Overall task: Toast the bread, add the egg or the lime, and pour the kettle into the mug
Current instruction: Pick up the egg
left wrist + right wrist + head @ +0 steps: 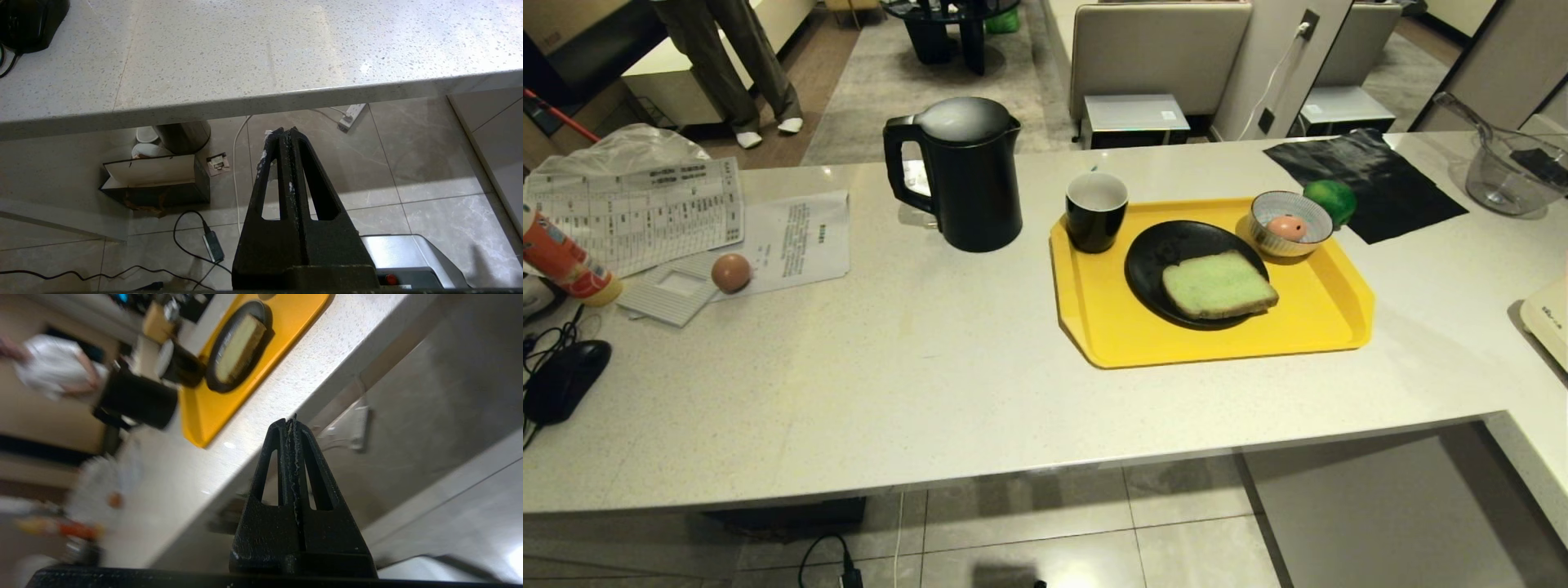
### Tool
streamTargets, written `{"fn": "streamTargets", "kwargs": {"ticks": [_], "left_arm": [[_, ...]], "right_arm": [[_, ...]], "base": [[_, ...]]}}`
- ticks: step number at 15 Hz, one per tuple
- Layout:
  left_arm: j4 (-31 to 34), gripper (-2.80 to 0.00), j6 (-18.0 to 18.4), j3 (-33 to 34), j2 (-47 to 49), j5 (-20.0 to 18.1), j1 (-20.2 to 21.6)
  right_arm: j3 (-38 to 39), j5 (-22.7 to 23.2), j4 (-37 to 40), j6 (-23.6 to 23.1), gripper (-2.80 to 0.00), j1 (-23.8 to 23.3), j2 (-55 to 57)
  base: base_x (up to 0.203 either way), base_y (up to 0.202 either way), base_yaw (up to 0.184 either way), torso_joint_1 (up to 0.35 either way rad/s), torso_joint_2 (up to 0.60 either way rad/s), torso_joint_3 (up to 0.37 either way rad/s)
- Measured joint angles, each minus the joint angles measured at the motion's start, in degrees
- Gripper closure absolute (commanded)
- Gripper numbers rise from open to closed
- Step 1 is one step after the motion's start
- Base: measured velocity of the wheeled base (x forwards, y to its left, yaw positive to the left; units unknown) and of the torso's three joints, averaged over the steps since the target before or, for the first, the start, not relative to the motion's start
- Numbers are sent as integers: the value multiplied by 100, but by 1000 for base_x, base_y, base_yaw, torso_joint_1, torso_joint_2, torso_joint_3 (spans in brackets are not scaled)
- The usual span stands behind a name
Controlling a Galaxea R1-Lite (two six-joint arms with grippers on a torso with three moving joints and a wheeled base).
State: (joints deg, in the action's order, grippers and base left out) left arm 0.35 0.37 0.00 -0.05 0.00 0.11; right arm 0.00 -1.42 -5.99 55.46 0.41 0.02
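The kettle [968, 173] is set left of the yellow tray [1331, 327], where the mug [1096, 211], the bread [1218, 284] on a black plate [1152, 261], and an egg [1287, 227] in a striped bowl [1267, 241] are found; the lime [1331, 201] seems to be just off it. The left gripper [286, 131] and right gripper [291, 421] are held closed and empty below the counter edge [261, 104].

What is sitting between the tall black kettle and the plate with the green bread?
The mug, standing at the yellow tray's corner, between kettle and plate; the head view shows it.
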Motion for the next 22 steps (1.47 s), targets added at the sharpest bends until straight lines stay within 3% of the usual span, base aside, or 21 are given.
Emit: {"fn": "streamTargets", "kwargs": {"ticks": [1,3,22], "left_arm": [[-2,0,-2,0,0,0,0],[-2,0,-3,0,0,0,0],[-1,0,-4,0,0,0,5]], "right_arm": [[0,-13,-9,450,0,0,0],[0,-15,-4,728,0,0,0],[0,-12,-3,738,0,0,2]], "base": [[0,0,0,0,0,0],[0,0,0,0,0,0],[0,0,0,0,0,0]]}}
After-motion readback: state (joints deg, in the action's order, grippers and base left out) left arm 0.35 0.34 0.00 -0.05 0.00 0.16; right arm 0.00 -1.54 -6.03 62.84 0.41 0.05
